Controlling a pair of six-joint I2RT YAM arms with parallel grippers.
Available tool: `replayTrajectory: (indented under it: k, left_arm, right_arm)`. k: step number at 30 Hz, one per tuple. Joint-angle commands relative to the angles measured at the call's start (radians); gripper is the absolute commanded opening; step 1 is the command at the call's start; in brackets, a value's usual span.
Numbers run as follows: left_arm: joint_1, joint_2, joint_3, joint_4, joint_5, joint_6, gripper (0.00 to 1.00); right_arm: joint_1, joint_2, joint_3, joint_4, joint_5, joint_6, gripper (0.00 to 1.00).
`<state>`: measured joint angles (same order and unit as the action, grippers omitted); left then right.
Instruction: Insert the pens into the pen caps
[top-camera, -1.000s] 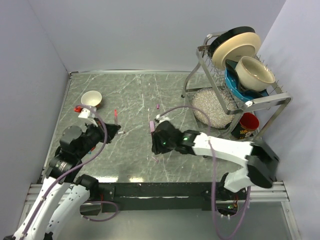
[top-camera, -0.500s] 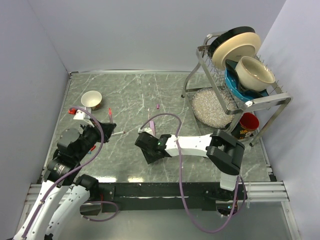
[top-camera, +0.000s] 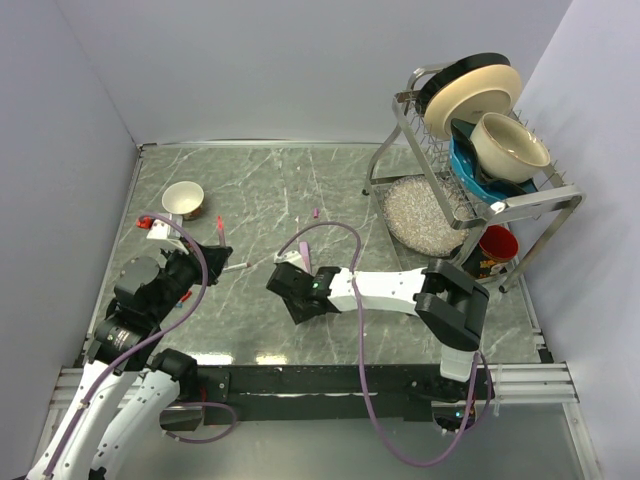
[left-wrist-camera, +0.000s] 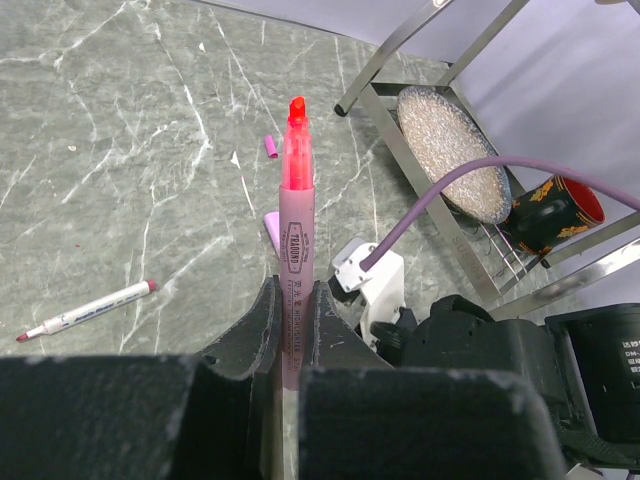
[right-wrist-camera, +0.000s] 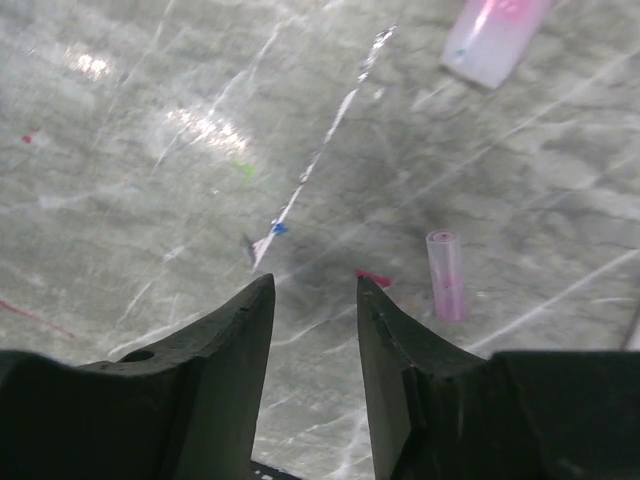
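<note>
The left claw (left-wrist-camera: 293, 312) is clenched on a pink pen (left-wrist-camera: 297, 225) and holds it low on the barrel. The red tip is bare and points away from the wrist, which I judge is meant to leave the writing end free to go into a cap. The right claw (right-wrist-camera: 315, 300) is released and holds nothing, and its fingers hang low over the worktop (top-camera: 280, 190). A pink cap (right-wrist-camera: 445, 275) lies flat just beside the right-hand finger, not between the two, so I judge this claw must shift sideways before it can close on the cap. A white pen (left-wrist-camera: 85, 312) lies uncapped on the worktop, well apart from the held pen, and a second cap (left-wrist-camera: 270, 147) lies farther back. As for the containers, the dish rack (top-camera: 540, 205) carries plates (top-camera: 480, 95) on edge, a bowl (top-camera: 510, 145) and a blue dish (top-camera: 470, 170) under it. A red mug (top-camera: 497, 243) stands below the rack beside a glittery plate (top-camera: 420, 215). The cup (top-camera: 183, 198) near the left arm shows its white inside and part of its brown outer side. No pen or cap is visible in any of them.
</note>
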<state>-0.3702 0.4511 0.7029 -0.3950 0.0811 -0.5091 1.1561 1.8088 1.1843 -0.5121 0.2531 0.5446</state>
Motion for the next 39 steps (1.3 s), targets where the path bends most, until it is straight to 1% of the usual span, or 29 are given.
replayTrajectory:
  k: [1,3,4,6,8,12,17,26,29,32,33,34,35,37,38,39]
  left_arm:
    - [0.002,-0.005,0.030,0.012,-0.007,0.011,0.01]
    - [0.002,-0.006,0.029,0.015,-0.004,0.009,0.01]
    - [0.002,-0.003,0.029,0.015,-0.003,0.009,0.01]
    - [0.002,-0.003,0.029,0.016,-0.001,0.009,0.01]
    - [0.002,-0.003,0.029,0.016,-0.001,0.009,0.01]
    - [0.002,-0.006,0.029,0.016,-0.003,0.009,0.01]
    - [0.002,-0.006,0.029,0.016,-0.006,0.009,0.01]
    - [0.002,-0.005,0.029,0.016,-0.007,0.011,0.01]
    - [0.002,-0.005,0.029,0.018,-0.007,0.009,0.01]
    - [0.002,-0.005,0.027,0.018,-0.004,0.009,0.01]
    - [0.002,-0.003,0.027,0.019,-0.001,0.007,0.01]
    - [0.002,-0.002,0.027,0.021,0.000,0.009,0.01]
    - [0.002,-0.002,0.026,0.021,0.000,0.007,0.01]
    - [0.002,0.001,0.024,0.024,0.008,0.004,0.01]
    - [0.002,0.000,0.021,0.027,0.012,0.003,0.01]
    - [0.002,0.004,0.021,0.030,0.032,0.001,0.01]
  right_arm:
    - [-0.013,-0.020,0.041,-0.054,0.110,-0.024,0.52]
    - [-0.019,-0.031,0.034,-0.060,0.126,-0.035,0.57]
    - [-0.030,-0.037,0.031,-0.057,0.124,-0.052,0.61]
    - [-0.042,-0.052,0.014,-0.037,0.107,-0.074,0.64]
    - [-0.062,-0.054,0.003,-0.017,0.081,-0.100,0.64]
    - [-0.105,-0.043,-0.011,0.001,0.034,-0.123,0.63]
    - [-0.108,-0.028,-0.025,0.003,0.025,-0.120,0.60]
    - [-0.102,-0.023,-0.087,0.018,-0.005,-0.072,0.50]
    - [-0.101,-0.020,-0.100,0.023,-0.002,-0.066,0.45]
    - [-0.101,-0.011,-0.097,0.017,0.012,-0.064,0.31]
    - [-0.101,-0.006,-0.095,0.014,0.017,-0.061,0.24]
    - [-0.101,-0.002,-0.088,0.008,0.026,-0.060,0.20]
    - [-0.101,0.006,-0.083,0.003,0.029,-0.057,0.14]
    - [-0.102,0.015,-0.069,-0.009,0.040,-0.049,0.09]
    - [-0.102,0.018,-0.065,-0.015,0.040,-0.046,0.01]
    - [-0.101,0.017,-0.058,-0.028,0.043,-0.040,0.00]
